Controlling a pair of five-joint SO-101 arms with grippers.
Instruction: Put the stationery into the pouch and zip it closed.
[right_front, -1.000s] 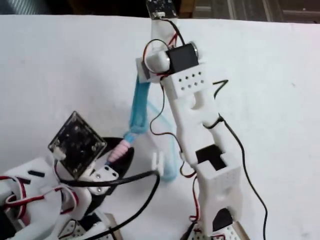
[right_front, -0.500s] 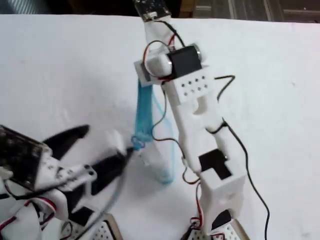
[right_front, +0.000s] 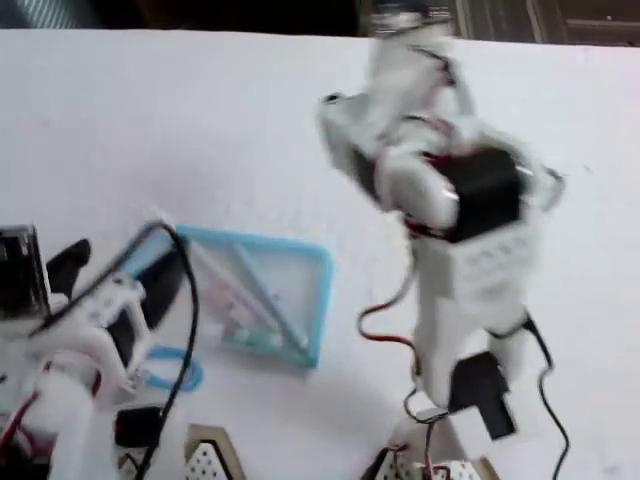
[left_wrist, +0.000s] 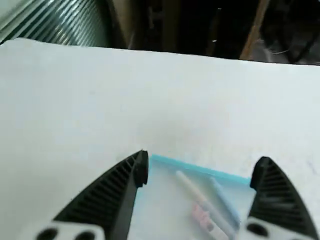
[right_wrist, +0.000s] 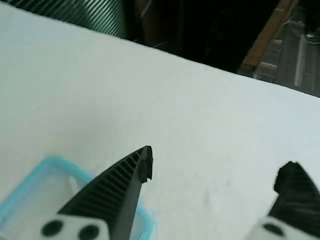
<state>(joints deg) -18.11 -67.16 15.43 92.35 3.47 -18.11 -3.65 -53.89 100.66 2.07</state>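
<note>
The clear pouch (right_front: 262, 300) with a light-blue border lies flat on the white table, with pens and a pink item (right_front: 235, 318) inside it. My left gripper (right_front: 115, 272) hangs open over the pouch's left end. In the left wrist view the left gripper (left_wrist: 202, 160) spreads wide above the pouch (left_wrist: 165, 210), where a white pen (left_wrist: 187, 187), a blue pen (left_wrist: 222, 197) and the pink item (left_wrist: 201, 218) show through. My right gripper (right_wrist: 217, 160) is open over bare table, with a corner of the pouch (right_wrist: 30, 200) beside one finger. The right arm (right_front: 455, 210) stands right of the pouch.
A blue cord loop (right_front: 172, 372) lies on the table by the pouch's near left corner. The arm bases (right_front: 210, 462) sit at the table's front edge. Dark room and a slatted surface (left_wrist: 60, 25) lie beyond the far table edge.
The pouch, held up on edge by the right gripper before, now lies flat. The right arm has let go and swung right. The left arm has drawn back left.
</note>
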